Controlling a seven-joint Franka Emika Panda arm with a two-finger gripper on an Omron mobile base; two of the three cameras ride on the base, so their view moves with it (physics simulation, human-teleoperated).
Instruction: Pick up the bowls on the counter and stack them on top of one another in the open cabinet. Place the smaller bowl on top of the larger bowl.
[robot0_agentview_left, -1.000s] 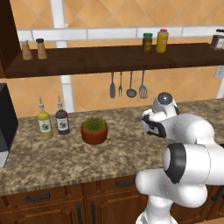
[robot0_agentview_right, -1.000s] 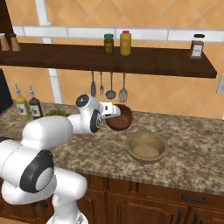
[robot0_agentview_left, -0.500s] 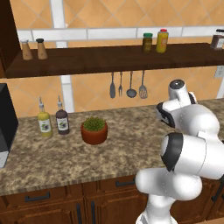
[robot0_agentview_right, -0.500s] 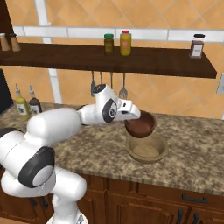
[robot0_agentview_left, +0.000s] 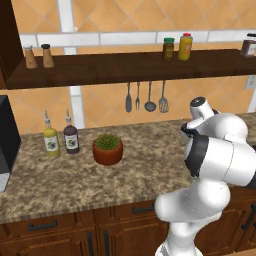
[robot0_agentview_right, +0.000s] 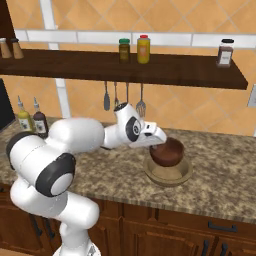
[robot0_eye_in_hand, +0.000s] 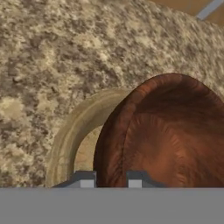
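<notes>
My gripper (robot0_agentview_right: 160, 141) is shut on the near rim of the smaller bowl (robot0_agentview_right: 168, 151), dark reddish-brown, and holds it tilted over the larger bowl (robot0_agentview_right: 172, 174). The larger bowl is tan and rests on the granite counter (robot0_agentview_right: 105, 172). In the hand view the gripper (robot0_eye_in_hand: 109, 180) clamps the small bowl's (robot0_eye_in_hand: 170, 131) rim, one fingertip on each side, and the large bowl's tan rim (robot0_eye_in_hand: 72, 131) curves beneath it. Whether the two bowls touch is unclear. The open cabinet (robot0_agentview_right: 100, 67) runs along the wall above. In the left base view my own arm hides both bowls.
A terracotta plant pot (robot0_agentview_left: 107, 149) and two sauce bottles (robot0_agentview_left: 60, 140) stand on the counter to the left, beside a black appliance (robot0_agentview_left: 7, 135). Utensils (robot0_agentview_left: 149, 96) hang under the shelf. Jars (robot0_agentview_right: 134, 49), a spice jar (robot0_agentview_right: 225, 52) and shakers (robot0_agentview_left: 37, 56) stand on the shelf.
The arm has swung the smaller bowl to the right and down, from above the bare counter to just over the larger bowl. The grip stays shut on it.
</notes>
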